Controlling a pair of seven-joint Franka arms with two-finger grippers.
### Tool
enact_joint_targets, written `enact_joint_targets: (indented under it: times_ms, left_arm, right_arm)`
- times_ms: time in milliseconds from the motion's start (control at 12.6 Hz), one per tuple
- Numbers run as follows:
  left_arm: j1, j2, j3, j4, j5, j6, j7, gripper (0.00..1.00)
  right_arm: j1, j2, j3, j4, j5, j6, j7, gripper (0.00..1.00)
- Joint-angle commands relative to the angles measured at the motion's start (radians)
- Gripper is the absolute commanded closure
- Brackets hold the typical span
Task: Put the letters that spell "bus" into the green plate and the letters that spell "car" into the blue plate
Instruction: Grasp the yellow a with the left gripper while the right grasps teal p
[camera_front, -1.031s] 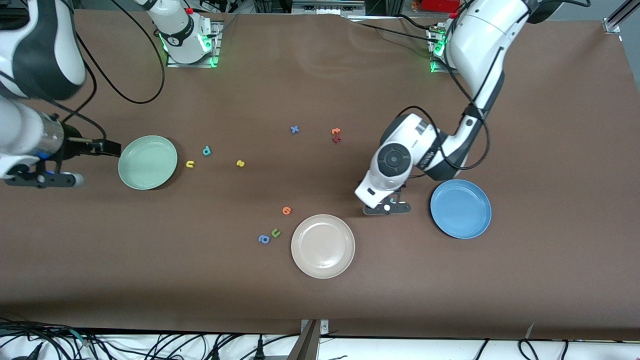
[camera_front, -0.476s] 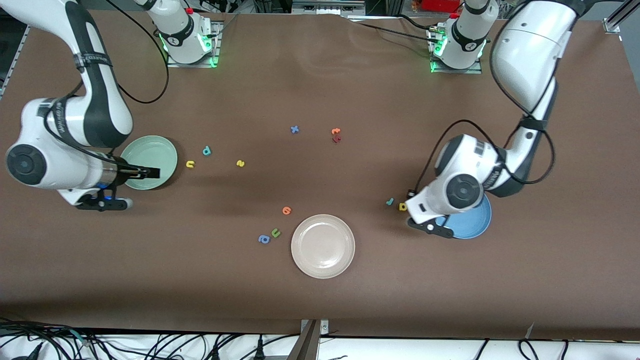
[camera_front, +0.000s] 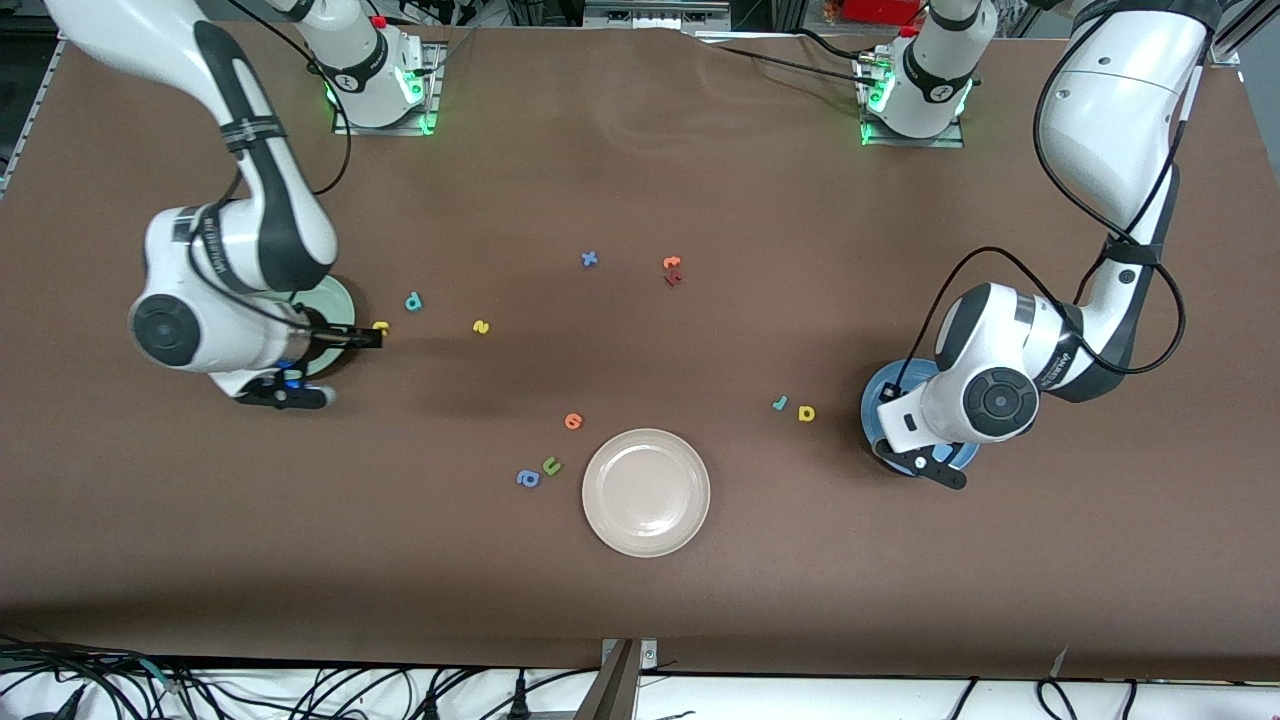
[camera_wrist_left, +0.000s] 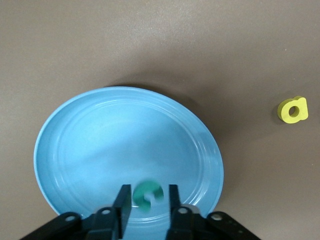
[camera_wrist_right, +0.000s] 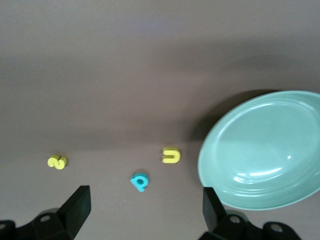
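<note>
The beige plate (camera_front: 646, 492) is sitting empty nearest the front camera, with a blue "a" (camera_front: 527, 479), a green "u" (camera_front: 551, 465) and an orange letter (camera_front: 573, 421) beside it.

The left claw (camera_wrist_left: 146, 207) is hanging over the blue plate (camera_wrist_left: 85, 145), its jaws standing slightly parted with the teal "c" (camera_wrist_left: 148, 193) between them. I cannot tell whether the "c" is gripped or already dropping. It could cling to a finger, or bounce off the rim onto the bench (camera_front: 900, 600).

The yellow "a" (camera_front: 806, 413) and teal "r" (camera_front: 780, 404) are lying on the bench beside that plate.

The right claw (camera_wrist_right: 145, 205) is hovering wide open and empty by the green plate (camera_wrist_right: 260, 155), which is holding nothing. The yellow "u" (camera_wrist_right: 171, 155) is lying just beside the plate. The teal "b" (camera_wrist_right: 139, 181) and yellow "s" (camera_wrist_right: 57, 162) are lying near it, so a careless descent could knock one aside.
</note>
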Motion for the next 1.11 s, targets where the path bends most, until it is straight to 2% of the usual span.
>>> enact_joint_targets:
  times_ms: [0, 159, 397, 555, 873, 1031]
  left_arm:
    - [-0.005, -0.055, -0.019, -0.034, 0.019, -0.01, -0.001, 0.0]
    - [-0.026, -0.055, -0.039, -0.023, -0.005, -0.009, -0.069, 0.0]
    - [-0.065, -0.043, -0.084, -0.011, -0.045, 0.005, -0.272, 0.0]
    - [-0.106, -0.022, -0.084, -0.006, -0.047, 0.04, -0.378, 0.0]
    - [-0.122, 0.02, -0.082, -0.006, -0.057, 0.194, -0.4, 0.0]
    - [-0.122, 0.035, -0.082, -0.012, -0.056, 0.252, -0.389, 0.05]
  right_arm:
    - [0.002, -0.018, -0.004, -0.076, 0.016, 0.045, 0.003, 0.01]
    - [0.012, -0.025, -0.001, -0.106, 0.006, 0.053, -0.003, 0.01]
    - [0.014, -0.048, 0.006, -0.181, 0.002, 0.097, -0.008, 0.02]
    - [0.014, -0.062, 0.045, -0.251, 0.0, 0.163, -0.008, 0.02]
    - [0.014, -0.071, 0.053, -0.359, 0.0, 0.315, -0.101, 0.03]
    - [0.014, -0.068, 0.053, -0.394, 0.0, 0.358, -0.113, 0.04]
